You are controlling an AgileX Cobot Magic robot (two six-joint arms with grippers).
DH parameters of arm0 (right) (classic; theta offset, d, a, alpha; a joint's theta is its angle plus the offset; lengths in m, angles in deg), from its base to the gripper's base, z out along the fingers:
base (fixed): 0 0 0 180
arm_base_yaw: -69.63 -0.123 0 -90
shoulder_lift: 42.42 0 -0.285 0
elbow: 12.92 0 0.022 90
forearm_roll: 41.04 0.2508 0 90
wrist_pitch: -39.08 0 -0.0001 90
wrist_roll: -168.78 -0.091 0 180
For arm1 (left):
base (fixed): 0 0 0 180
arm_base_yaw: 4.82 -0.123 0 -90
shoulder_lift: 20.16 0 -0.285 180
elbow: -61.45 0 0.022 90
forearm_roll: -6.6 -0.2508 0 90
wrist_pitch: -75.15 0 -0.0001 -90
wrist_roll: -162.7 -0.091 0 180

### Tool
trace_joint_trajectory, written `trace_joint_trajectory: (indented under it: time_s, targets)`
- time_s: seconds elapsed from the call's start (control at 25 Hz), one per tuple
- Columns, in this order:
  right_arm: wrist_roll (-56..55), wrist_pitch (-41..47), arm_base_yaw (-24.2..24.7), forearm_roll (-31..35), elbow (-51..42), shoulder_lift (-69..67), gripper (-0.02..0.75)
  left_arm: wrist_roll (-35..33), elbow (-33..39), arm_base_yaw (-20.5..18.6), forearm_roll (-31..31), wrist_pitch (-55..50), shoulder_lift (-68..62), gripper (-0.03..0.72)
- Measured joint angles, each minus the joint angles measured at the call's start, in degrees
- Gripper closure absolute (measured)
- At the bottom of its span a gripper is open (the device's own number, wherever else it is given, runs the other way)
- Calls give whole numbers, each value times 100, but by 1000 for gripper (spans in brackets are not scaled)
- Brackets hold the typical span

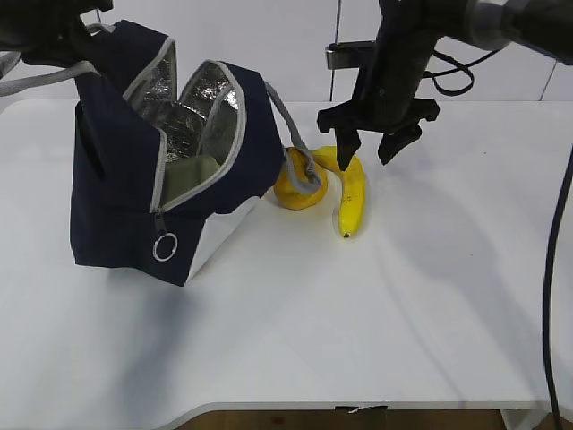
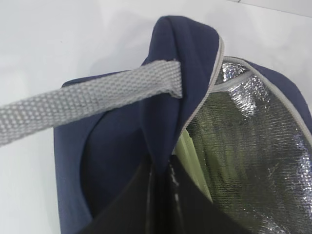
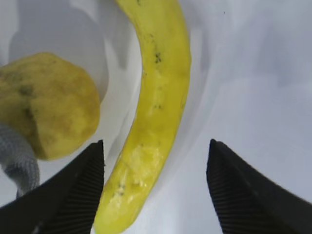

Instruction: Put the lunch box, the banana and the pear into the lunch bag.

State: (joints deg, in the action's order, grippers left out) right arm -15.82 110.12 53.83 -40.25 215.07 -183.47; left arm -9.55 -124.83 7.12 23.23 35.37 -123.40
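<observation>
Right fingers [image 3: 155, 190] stand open over the banana [image 3: 153, 107], left fingers [image 2: 163, 195] pinch the bag [image 1: 116, 179] rim; box [image 1: 192, 172] inside, pear [image 1: 298, 184] waits.

I count one banana [image 1: 351, 193], one pear [image 1: 298, 185] and one lunch bag [image 1: 116, 179]. Inside the bag I see one green thing, maybe the lunch box [image 1: 192, 170]. The bag has two grey straps.

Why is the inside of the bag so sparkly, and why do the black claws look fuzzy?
Exterior view: the lunch bag has foil lining that catches the light, so it glints. Left wrist view: same glitter, claw blurred, too near the lens. Right wrist view: fingers soft-edged; banana sharper, with soft shadows on the table.
</observation>
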Motion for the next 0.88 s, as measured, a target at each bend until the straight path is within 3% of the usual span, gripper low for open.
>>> trace_joint_trajectory:
  time_s: [0.88]
  targets:
    - [-598,-933,0,-79,0,-418,218,0,0,0,198,83,0,692]
